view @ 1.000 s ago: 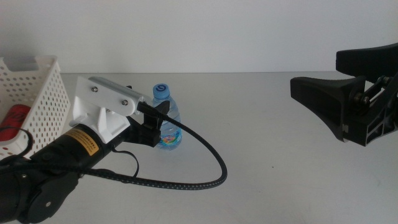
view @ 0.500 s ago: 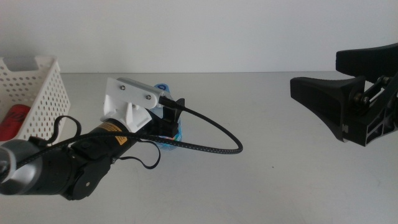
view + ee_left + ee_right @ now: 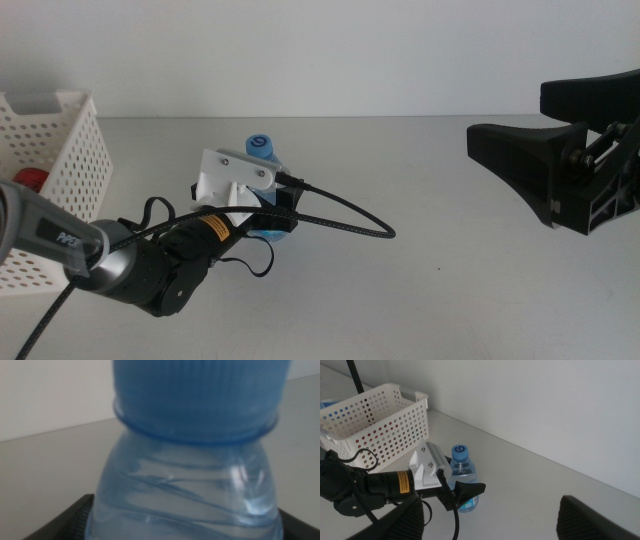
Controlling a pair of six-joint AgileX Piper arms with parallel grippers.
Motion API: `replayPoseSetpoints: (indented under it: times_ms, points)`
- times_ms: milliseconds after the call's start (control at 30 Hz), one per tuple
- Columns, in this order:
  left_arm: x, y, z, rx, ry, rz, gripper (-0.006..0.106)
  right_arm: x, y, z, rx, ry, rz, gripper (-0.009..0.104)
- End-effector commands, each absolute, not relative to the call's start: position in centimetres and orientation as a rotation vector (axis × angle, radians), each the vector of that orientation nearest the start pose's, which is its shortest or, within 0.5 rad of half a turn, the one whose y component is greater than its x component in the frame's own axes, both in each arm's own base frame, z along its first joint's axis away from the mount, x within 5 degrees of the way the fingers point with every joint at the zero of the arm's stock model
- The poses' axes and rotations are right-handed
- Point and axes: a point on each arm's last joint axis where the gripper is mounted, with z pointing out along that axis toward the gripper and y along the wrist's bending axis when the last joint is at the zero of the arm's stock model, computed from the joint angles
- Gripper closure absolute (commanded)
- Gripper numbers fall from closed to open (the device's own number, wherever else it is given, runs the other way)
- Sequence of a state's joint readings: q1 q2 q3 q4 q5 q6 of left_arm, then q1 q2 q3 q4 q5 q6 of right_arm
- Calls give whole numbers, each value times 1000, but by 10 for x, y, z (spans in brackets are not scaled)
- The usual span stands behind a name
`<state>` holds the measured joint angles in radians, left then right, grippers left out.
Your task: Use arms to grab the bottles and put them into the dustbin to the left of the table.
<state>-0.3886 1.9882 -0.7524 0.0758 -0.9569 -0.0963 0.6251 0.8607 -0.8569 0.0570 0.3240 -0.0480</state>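
Dustbin (image 3: 60,170) at table's (image 3: 430,290) left edge, holding red cola can (image 3: 30,181). Water bottle (image 3: 268,190) upright near table's rear middle, left gripper (image 3: 272,212) around its body, jaws either side, contact unclear. Right gripper (image 3: 560,160) spread wide, empty, waiting above right edge.

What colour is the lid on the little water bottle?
Blue. The cap on the water bottle shows best in the right wrist view.

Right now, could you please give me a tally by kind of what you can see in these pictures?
Water bottles: 1, blue-capped, between the left gripper jaws.
Red items: 1, inside the dustbin.
White dustbins: 1.
Grippers: 2, the right gripper waits open.
Total: 5
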Motion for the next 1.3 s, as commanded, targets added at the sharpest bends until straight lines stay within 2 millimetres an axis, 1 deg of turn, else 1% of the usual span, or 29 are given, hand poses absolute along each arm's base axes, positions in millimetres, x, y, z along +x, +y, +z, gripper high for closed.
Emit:
replayPoseSetpoints:
  times_ms: [0, 100, 133, 200, 300, 367, 400, 467, 567, 600, 700, 767, 900, 967, 1133, 1267]
  points:
    - [341, -143, 151, 282, 1597, -400, 7, 144, 106, 403, -547, 1631, 475, 27]
    - [343, -142, 146, 257, 1605, -392, 13, 144, 106, 403, -547, 1631, 475, 27]
    - [343, -141, 146, 247, 1607, -391, 18, 144, 106, 403, -547, 1631, 475, 27]
    - [343, -141, 147, 233, 1604, -396, 33, 144, 106, 403, -547, 1631, 475, 27]
    - [342, -142, 156, 235, 1590, -412, 64, 144, 106, 403, -547, 1631, 475, 27]
    - [339, -141, 163, 252, 1597, -413, 81, 144, 106, 403, -547, 1631, 475, 27]
    - [338, -141, 168, 254, 1613, -409, 90, 144, 106, 403, -547, 1631, 475, 27]
    - [335, -139, 178, 254, 1663, -395, 102, 144, 106, 403, -547, 1631, 475, 27]
    - [330, -135, 201, 257, 1680, -365, 102, 144, 106, 403, -547, 1631, 475, 27]
    - [326, -133, 216, 253, 1679, -364, 102, 144, 106, 403, -548, 1632, 475, 27]
    - [319, -130, 243, 252, 1682, -362, 102, 144, 106, 403, -548, 1632, 475, 27]
    - [316, -120, 264, 238, 1713, -336, 102, 144, 106, 403, -548, 1632, 475, 27]
    - [313, -82, 304, 176, 1831, -229, 102, 144, 106, 403, -548, 1632, 475, 27]
    - [312, -58, 323, 122, 1920, -160, 102, 144, 106, 403, -548, 1632, 475, 27]
    - [310, -2, 359, 80, 2089, 52, 102, 144, 106, 403, -548, 1632, 475, 27]
    - [308, 29, 382, 69, 2173, 161, 102, 144, 106, 403, -548, 1632, 475, 27]
